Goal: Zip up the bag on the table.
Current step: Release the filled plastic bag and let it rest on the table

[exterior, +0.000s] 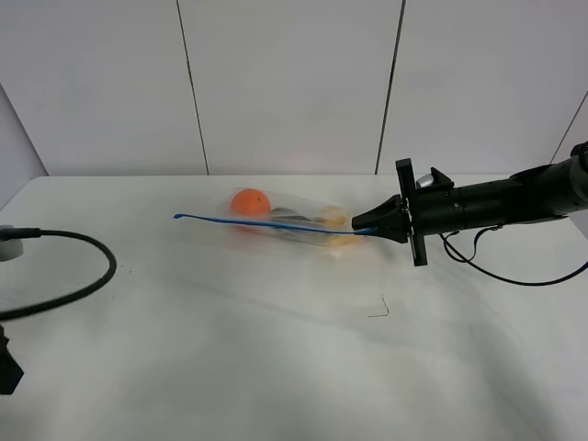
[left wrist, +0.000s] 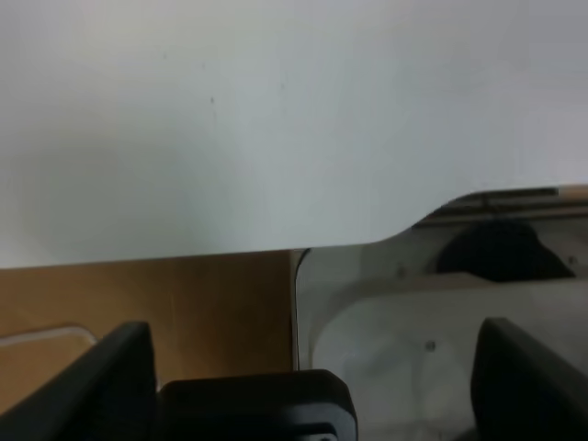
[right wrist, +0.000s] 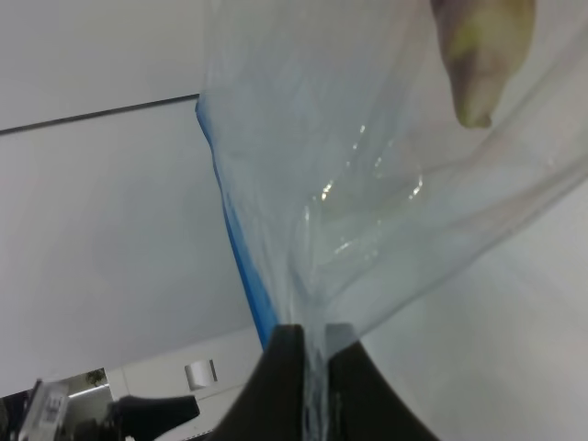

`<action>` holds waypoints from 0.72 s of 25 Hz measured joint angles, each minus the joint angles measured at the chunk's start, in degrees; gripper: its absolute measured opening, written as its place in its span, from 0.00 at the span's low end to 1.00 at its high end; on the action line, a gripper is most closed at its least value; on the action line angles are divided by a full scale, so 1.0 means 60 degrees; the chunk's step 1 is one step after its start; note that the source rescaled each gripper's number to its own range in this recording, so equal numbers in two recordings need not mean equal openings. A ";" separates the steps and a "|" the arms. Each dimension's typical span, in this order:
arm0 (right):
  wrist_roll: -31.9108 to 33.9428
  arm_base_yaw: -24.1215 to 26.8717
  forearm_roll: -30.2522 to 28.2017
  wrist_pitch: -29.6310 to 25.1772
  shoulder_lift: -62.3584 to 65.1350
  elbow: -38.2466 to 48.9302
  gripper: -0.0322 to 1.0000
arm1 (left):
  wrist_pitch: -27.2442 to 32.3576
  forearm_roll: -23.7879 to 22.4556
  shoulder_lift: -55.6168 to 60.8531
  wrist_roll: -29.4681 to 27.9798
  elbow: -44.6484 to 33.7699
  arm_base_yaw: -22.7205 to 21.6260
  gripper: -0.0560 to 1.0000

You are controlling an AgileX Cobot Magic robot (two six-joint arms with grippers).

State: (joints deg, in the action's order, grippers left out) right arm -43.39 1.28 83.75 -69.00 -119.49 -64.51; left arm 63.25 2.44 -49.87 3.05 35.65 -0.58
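Note:
The clear bag (exterior: 285, 220) lies on the white table (exterior: 276, 358) at mid-back. Its blue zipper strip (exterior: 266, 223) runs along the near edge. An orange (exterior: 249, 202), a dark eggplant (exterior: 289, 217) and a yellow pear (exterior: 333, 219) show through it. My right gripper (exterior: 360, 223) is shut on the right end of the zipper edge. In the right wrist view the gripper (right wrist: 315, 344) pinches the plastic beside the blue strip (right wrist: 241, 257), with the pear (right wrist: 482, 55) beyond. My left gripper (left wrist: 314, 329) is open and empty, over the table's edge (left wrist: 230, 119), far from the bag.
A black cable (exterior: 83, 276) loops over the table's left side. A small thin dark mark (exterior: 379, 310) lies on the table in front of the right gripper. White wall panels stand behind. Brown floor (left wrist: 138, 294) shows past the table edge in the left wrist view.

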 joint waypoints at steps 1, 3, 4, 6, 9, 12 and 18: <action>0.0000 0.0000 0.0000 0.0000 0.0000 0.0000 0.03 | -0.0068 0.0000 0.0328 0.0006 -0.0181 0.0000 1.00; 0.0000 0.0000 0.0000 0.0000 0.0000 0.0000 0.03 | -0.0266 -0.0009 0.1091 0.0006 -0.0494 0.0000 1.00; 0.0000 0.0000 -0.0011 0.0000 0.0000 0.0000 0.03 | -0.0329 -0.0052 0.1399 0.0006 -0.0614 0.0000 1.00; 0.0000 0.0000 -0.0031 0.0000 0.0000 0.0000 0.03 | -0.0407 -0.0122 0.2082 0.0006 -0.0897 0.0000 1.00; 0.0000 0.0000 -0.0048 0.0000 0.0000 0.0000 0.03 | -0.0446 -0.0141 0.2921 0.0006 -0.1140 0.0000 1.00; 0.0000 0.0000 -0.0070 0.0000 0.0000 0.0000 0.03 | -0.0479 -0.0141 0.3600 0.0006 -0.1150 0.0000 1.00; 0.0000 0.0000 -0.0078 0.0000 0.0000 0.0000 0.03 | -0.0479 -0.0145 0.4933 0.0006 -0.1150 0.0000 1.00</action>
State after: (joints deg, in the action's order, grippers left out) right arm -43.39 1.28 83.28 -69.00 -119.49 -64.51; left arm 60.38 1.57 -20.27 3.09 28.75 -0.58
